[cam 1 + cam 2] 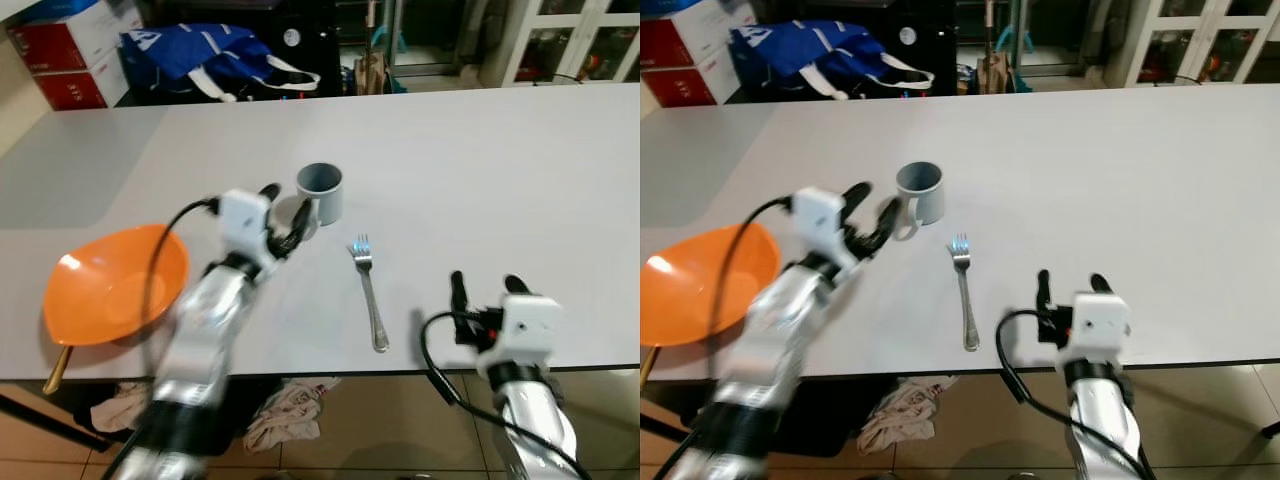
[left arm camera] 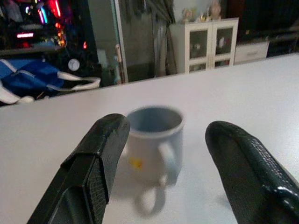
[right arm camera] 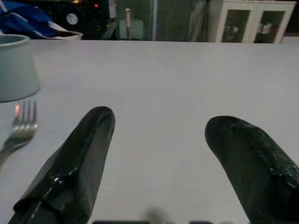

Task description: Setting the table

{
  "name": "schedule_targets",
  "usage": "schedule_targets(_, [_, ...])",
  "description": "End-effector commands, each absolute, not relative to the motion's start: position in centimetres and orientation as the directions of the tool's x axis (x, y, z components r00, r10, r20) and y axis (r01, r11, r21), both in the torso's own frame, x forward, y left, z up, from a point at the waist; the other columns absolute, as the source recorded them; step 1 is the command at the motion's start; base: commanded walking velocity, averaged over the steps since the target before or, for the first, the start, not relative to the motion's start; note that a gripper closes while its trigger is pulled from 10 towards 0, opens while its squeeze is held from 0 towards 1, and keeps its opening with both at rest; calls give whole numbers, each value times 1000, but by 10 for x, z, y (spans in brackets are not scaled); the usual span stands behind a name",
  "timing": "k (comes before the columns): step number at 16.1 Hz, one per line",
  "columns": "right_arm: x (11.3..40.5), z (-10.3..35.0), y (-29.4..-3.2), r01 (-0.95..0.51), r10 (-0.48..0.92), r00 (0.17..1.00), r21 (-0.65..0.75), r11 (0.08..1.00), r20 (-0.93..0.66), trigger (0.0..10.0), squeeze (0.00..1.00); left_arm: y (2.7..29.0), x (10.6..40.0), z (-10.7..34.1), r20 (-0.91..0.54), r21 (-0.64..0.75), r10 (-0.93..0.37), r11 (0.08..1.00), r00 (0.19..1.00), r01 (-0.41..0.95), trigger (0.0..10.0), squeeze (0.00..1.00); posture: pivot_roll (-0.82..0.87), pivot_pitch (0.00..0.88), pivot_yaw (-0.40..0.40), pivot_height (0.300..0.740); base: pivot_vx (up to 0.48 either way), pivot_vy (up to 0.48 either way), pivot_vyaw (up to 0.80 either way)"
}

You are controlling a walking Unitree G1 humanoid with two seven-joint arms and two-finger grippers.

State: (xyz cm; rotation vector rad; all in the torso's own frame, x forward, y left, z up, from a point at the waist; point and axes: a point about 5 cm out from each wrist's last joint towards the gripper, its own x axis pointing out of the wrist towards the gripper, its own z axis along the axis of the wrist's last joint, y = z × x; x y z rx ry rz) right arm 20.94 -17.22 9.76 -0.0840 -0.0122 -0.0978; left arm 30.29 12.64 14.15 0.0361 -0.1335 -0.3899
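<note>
A grey mug stands near the middle of the white table, its handle turned toward me. My left gripper is open just short of it, one finger on each side of the handle and apart from it; the left wrist view has the mug between the two black fingers. A silver fork lies to the mug's right, tines pointing away. An orange bowl sits at the near left edge. My right gripper is open and empty at the near edge, right of the fork.
A blue bag and red and white boxes lie beyond the table's far left edge, with white cabinets at the back right. Crumpled cloths lie on the floor under the near edge. A golden handle pokes out below the bowl.
</note>
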Motion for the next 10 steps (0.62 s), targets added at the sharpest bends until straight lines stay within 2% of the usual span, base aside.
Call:
schedule_targets(1, [209, 103, -171, 98, -94, 994, -72, 993, 49, 10000, 0, 126, 299, 143, 127, 82, -409, 912, 904, 401, 10000, 0, -32, 0, 108, 740, 0, 0, 0])
schedule_targets(3, [208, 102, -172, 98, -95, 995, -76, 992, 44, 10000, 0, 123, 287, 143, 133, 119, -465, 884, 875, 452, 10000, 0, -36, 0, 107, 740, 0, 0, 0])
schedule_targets(5, [208, 102, -173, 94, -91, 995, -81, 992, 42, 10000, 0, 126, 291, 147, 105, 42, -366, 931, 925, 364, 10000, 0, -32, 0, 106, 740, 0, 0, 0])
schedule_targets(7, [210, 103, -172, 88, -84, 995, -78, 993, 49, 10000, 0, 120, 292, 165, 178, 57, -392, 920, 903, 388, 10000, 0, -32, 0, 104, 740, 0, 0, 0])
schedule_targets(10, [210, 103, -171, 85, -81, 995, -76, 993, 53, 10000, 0, 122, 290, 159, 144, 45, -372, 928, 917, 369, 10000, 0, -33, 0, 104, 740, 0, 0, 0])
